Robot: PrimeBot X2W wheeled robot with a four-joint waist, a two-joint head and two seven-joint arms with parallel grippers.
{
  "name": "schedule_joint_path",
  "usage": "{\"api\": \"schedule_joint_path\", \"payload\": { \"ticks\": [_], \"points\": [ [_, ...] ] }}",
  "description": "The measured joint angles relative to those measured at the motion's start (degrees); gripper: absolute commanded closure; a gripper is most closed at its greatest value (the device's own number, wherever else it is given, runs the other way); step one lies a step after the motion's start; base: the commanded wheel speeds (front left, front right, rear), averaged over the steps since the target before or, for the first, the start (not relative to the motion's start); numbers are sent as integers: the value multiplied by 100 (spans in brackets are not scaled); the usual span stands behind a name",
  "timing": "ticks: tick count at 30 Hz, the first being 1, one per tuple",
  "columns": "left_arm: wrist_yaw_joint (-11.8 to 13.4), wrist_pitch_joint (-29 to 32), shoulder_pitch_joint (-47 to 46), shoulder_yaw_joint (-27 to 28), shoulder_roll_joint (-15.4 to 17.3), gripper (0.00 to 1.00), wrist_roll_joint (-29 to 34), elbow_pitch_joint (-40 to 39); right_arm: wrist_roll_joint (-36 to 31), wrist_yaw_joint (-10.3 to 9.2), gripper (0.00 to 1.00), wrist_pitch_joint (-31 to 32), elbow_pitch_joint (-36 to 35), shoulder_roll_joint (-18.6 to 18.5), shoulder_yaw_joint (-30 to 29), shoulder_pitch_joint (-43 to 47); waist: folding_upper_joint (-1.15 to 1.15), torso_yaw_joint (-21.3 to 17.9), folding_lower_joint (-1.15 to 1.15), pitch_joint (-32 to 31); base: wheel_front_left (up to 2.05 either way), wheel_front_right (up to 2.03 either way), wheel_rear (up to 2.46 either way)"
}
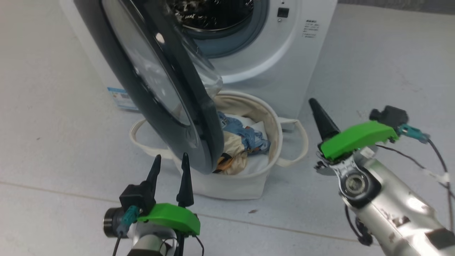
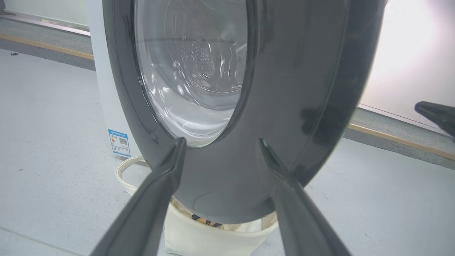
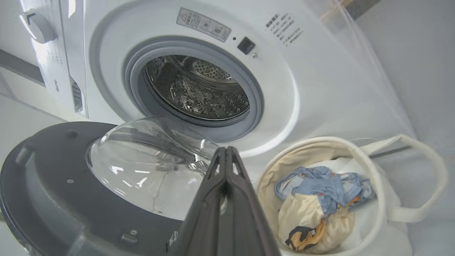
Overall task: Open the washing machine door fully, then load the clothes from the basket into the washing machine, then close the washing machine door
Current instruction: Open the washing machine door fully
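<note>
Over the basket (image 1: 231,186), the washing machine door (image 1: 153,81) stands part open.
Left hand (image 1: 171,156) is wide open close by the door, holding nothing. Right hand (image 1: 314,103) is closed and empty. Clothes (image 1: 245,138) lie in the basket.

Black-rimmed door (image 1: 204,121), cream basket (image 1: 231,186), blue and cream-printed clothes (image 1: 249,137)

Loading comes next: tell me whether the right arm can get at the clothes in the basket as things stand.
Probably yes: the washing machine door overhangs the left side of the basket, but the clothes lie uncovered towards the right gripper, which is shut and must open.
</note>
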Motion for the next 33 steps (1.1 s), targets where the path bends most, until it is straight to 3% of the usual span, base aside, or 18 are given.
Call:
{"api": "schedule_joint_path", "payload": {
  "ticks": [5,12,13,14,19,26,33],
  "points": [
    [-100,0,77,-2,3,0,-24,134,-1089,0,100,-385,-404,-447,-115,549,0,-153,0,-242,0,0,0],
    [-147,0,143,-2,4,0,203,204,-2980,0,100,-387,-1252,-475,-1504,1716,0,-320,0,-488,0,0,0],
    [-151,0,144,-2,4,0,249,207,-3360,0,54,-387,-1402,-453,-1694,1914,0,-348,0,-514,0,0,0],
    [-148,0,149,20,4,0,300,204,-4064,0,0,-387,-1619,-316,-2049,2325,0,-406,0,-552,0,0,0],
    [-145,0,207,27,5,0,320,203,-5080,1,0,-387,-2173,244,-2539,3231,0,-496,0,-618,0,0,0],
    [-143,0,275,9,9,0,380,200,-6208,1,0,-387,-2369,476,-2906,3867,-1,-492,0,-651,0,0,0],
    [-145,0,313,32,9,0,469,135,-6417,1,0,-387,-2552,700,-2998,3964,0,-540,0,-667,0,0,0]
  ]
}}
